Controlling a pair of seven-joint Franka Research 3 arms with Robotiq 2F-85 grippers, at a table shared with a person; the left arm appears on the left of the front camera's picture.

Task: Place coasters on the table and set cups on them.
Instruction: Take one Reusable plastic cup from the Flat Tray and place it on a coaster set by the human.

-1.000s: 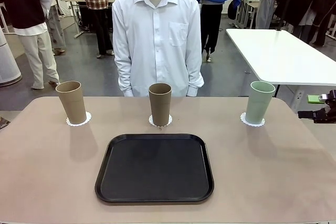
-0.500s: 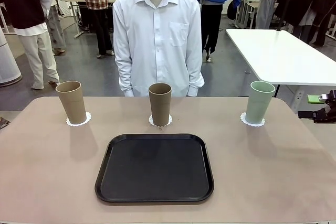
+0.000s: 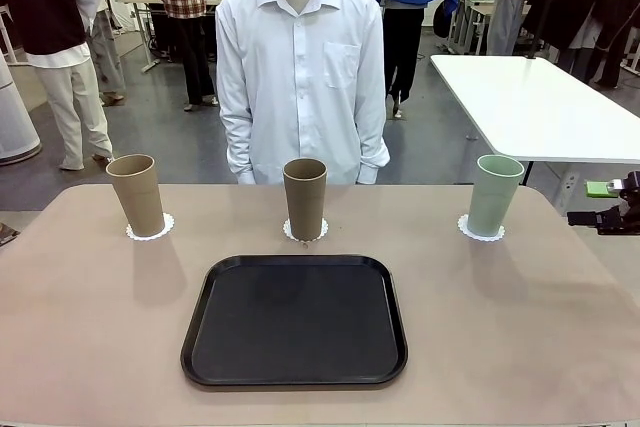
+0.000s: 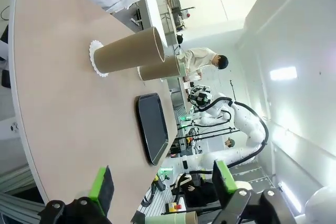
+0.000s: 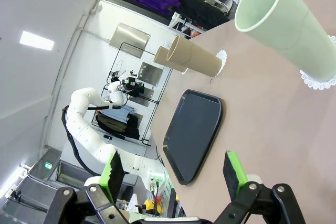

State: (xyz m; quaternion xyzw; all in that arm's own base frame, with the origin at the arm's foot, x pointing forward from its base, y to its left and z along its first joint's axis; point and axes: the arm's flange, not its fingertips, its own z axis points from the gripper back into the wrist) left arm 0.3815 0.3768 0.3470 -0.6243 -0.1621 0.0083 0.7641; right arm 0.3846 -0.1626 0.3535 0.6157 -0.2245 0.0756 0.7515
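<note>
1. The left gripper (image 4: 160, 188), seen from its own wrist camera, has its green-padded fingers (image 4: 102, 184) spread wide with nothing between them; it hangs off the table's (image 3: 80, 347) edge, well apart from the cups.
2. Left cup (image 3: 137, 195): a tall, tapered, tan, matte tumbler with no handle, standing upright on a white lacy coaster (image 3: 150, 231) near the far left of the beige table.
3. Middle cup (image 3: 305, 198): the same shape in a darker brown, upright on its own coaster (image 3: 305, 235), just beyond the far edge of the black tray (image 3: 295, 320).
4. The tray is a rounded square with a raised rim, lying flat in the middle of the table with nothing on it.
5. A person (image 3: 300, 67) in a white shirt stands at the far side, right behind the middle cup.
6. Right cup (image 3: 494, 195): pale mint green, upright on a third coaster (image 3: 480, 232) near the far right.
7. Count: three cups, three coasters, one tray, each cup on its own coaster in a row along the far side.
8. No brand, label or writing can be read on any of them.
9. The right gripper (image 5: 172, 176) also has its jaws fully apart and empty; in the front view it sits at the right edge (image 3: 610, 209), off the table, near the green cup but not touching it.
</note>
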